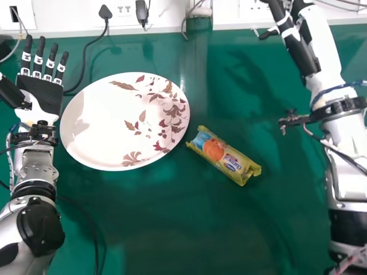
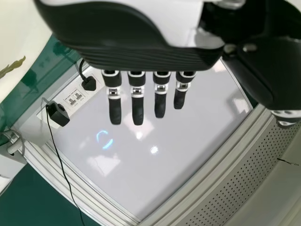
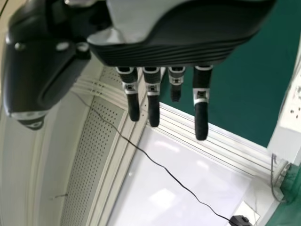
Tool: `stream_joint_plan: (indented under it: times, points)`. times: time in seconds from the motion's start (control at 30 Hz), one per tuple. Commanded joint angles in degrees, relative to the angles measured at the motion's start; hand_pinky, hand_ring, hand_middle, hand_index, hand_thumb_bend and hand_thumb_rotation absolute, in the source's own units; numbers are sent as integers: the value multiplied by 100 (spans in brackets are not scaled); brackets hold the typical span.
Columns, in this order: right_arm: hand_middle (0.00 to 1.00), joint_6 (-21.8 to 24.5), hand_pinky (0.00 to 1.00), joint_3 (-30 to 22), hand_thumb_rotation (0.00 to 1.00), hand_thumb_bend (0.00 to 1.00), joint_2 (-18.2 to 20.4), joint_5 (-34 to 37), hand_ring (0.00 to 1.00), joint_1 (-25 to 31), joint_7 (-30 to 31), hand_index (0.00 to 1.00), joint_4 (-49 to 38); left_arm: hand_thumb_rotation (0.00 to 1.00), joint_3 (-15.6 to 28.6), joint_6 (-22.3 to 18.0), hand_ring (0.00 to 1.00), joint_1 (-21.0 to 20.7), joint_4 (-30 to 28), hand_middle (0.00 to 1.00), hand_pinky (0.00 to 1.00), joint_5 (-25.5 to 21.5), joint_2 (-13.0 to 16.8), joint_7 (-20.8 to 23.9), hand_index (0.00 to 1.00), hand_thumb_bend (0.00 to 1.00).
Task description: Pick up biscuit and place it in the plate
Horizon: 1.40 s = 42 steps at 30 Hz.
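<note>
- Yellow biscuit packet [image 1: 222,153] on green table [image 1: 172,229], just right of plate [image 1: 94,132]
- Left hand [image 1: 43,91] far left, wide
- Right hand [image 1: 302,51] far right, wide

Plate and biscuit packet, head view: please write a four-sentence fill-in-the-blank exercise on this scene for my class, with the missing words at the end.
1. The table is coloured ____.
2. The biscuit packet lies to the ____ of the plate.
3. The packet's wrapper is mostly ____.
4. The hand nearer the plate is the robot's ____ one.

Missing words, in order: green; right; yellow; left.
</note>
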Motion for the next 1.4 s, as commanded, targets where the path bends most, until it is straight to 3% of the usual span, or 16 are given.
stream_joint_plan:
  times: [0.0,0.13,0.43,0.67,0.83,0.93,1.07,1.37]
  points:
    - [83,-30,49,53,60,94,-141,-93,65,194,27,85,-202,100,-28,-13,90,-36,-2,96,81,-2,-2,10,100,100]
    - [84,-15,49,146,59,93,-192,-270,66,341,-6,84,-405,100,-22,-23,91,-38,-5,98,81,-15,-6,-7,100,100]
    - [84,100,49,404,59,93,-174,-1304,66,604,-490,85,-870,100,-24,-17,92,-31,6,98,71,-23,6,-68,100,100]
    - [84,258,50,522,59,96,-230,-2012,70,815,-589,86,-1292,97,-32,-97,92,-33,-10,98,73,0,-18,14,100,100]
    - [97,552,66,627,64,99,-251,-2545,89,986,-499,88,-1692,95,-21,-117,92,-37,-28,97,82,-34,-46,-48,100,100]
    - [100,777,76,708,66,100,-246,-2836,98,1073,-442,92,-1887,94,4,-143,92,-42,-13,97,86,-70,-51,-141,100,100]
    - [100,978,82,825,67,100,-301,-3248,100,1137,-362,99,-2038,94,0,-180,91,-45,-15,96,87,-86,-61,-213,100,100]
    - [100,1316,90,976,70,100,-388,-3853,100,1302,-20,100,-2424,94,-49,-245,93,-67,31,98,88,-19,-33,-278,100,100]
